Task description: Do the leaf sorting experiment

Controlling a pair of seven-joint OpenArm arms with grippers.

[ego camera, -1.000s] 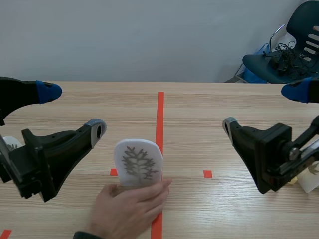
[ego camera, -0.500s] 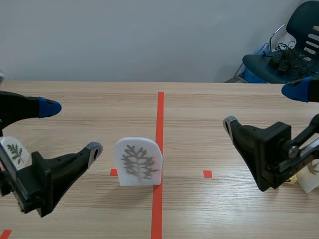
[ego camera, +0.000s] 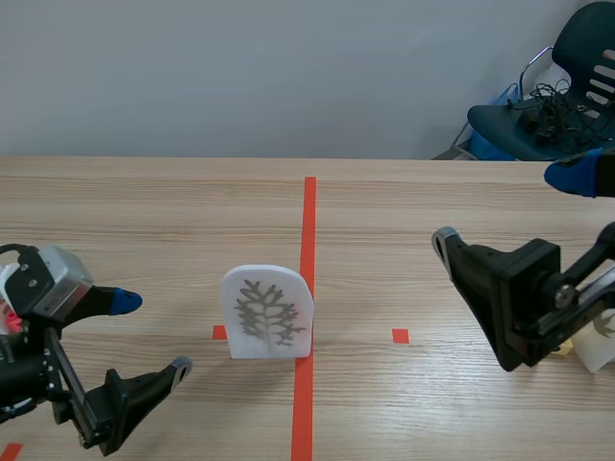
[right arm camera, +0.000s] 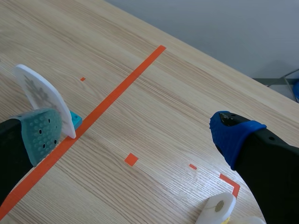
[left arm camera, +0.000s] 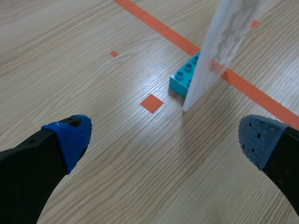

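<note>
Left arm dropped low and back; person's hand gone. Leaf card (ego camera: 266, 312) upright on teal brick (left arm camera: 184, 79), beside centre tape line (ego camera: 309, 221). Left gripper (ego camera: 152, 334) gaping wide, card near at its 2 o'clock. Right gripper (ego camera: 504, 209) also wide, card farther off at 8 o'clock. Left's call, I'd say.

Plain room behind a wooden table

A bare grey-white wall (ego camera: 240, 77) stood behind the light wood-grain table (ego camera: 432, 192), evenly lit. Beyond the table's far right corner sat a dark blue chair (ego camera: 581, 58) with black cables (ego camera: 550, 101) tangled on its seat.
</note>
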